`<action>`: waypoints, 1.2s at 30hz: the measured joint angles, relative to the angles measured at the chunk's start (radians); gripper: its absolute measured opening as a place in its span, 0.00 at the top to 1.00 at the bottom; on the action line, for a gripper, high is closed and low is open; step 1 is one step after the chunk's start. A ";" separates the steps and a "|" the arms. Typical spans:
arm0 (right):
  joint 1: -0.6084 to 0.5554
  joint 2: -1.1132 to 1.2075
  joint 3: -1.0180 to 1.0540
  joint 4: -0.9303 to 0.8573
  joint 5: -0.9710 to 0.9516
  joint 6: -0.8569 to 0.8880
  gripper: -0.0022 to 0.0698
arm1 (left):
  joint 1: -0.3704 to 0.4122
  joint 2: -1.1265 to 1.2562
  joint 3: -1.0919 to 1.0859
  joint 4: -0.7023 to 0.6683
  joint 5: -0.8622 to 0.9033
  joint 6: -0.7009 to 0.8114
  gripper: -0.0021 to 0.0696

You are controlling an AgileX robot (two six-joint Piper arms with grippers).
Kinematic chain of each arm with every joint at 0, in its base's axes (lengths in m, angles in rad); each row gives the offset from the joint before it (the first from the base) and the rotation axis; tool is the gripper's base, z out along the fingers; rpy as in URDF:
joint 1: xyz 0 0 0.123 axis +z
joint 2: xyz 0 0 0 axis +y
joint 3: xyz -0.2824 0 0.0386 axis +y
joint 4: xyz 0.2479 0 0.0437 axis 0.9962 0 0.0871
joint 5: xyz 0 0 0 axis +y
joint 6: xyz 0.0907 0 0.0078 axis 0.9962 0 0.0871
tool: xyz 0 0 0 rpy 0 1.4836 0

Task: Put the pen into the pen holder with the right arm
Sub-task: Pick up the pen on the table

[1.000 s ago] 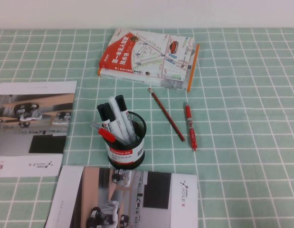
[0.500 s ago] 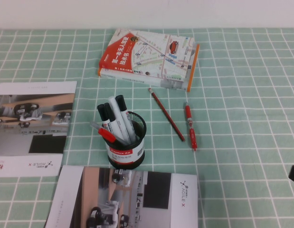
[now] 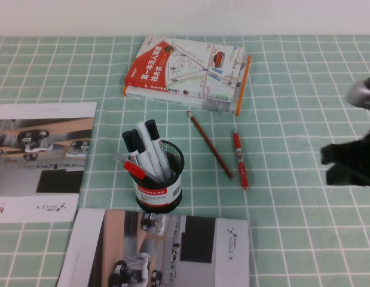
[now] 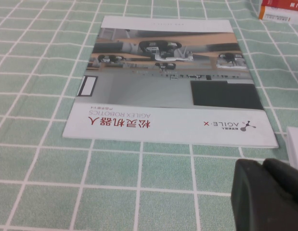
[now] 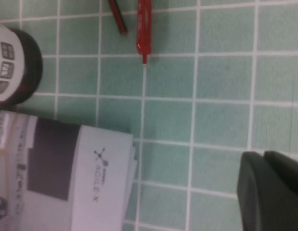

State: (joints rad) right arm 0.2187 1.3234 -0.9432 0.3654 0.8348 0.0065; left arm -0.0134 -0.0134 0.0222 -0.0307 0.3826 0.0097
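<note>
Cloth beneath both grippers (green with a white grid)

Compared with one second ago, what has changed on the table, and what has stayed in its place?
Only the right arm moved: absent a second ago, it has come in from the right edge, and the right gripper now hangs right of the pen, holding nothing. The pen, pencil, pen holder, book and brochures have not moved. The left gripper shows only in its wrist view, near a brochure.

The right arm is reaching in from the right edge, its right gripper hovering; the left gripper is hovering too.
</note>
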 joint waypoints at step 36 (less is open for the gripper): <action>0.272 0.944 -0.994 -0.345 0.271 0.258 0.67 | 0.000 0.000 0.000 0.000 0.000 0.000 0.98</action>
State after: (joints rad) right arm 0.4905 2.2677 -1.9371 0.0204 1.1062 0.2643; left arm -0.0134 -0.0134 0.0222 -0.0307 0.3826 0.0097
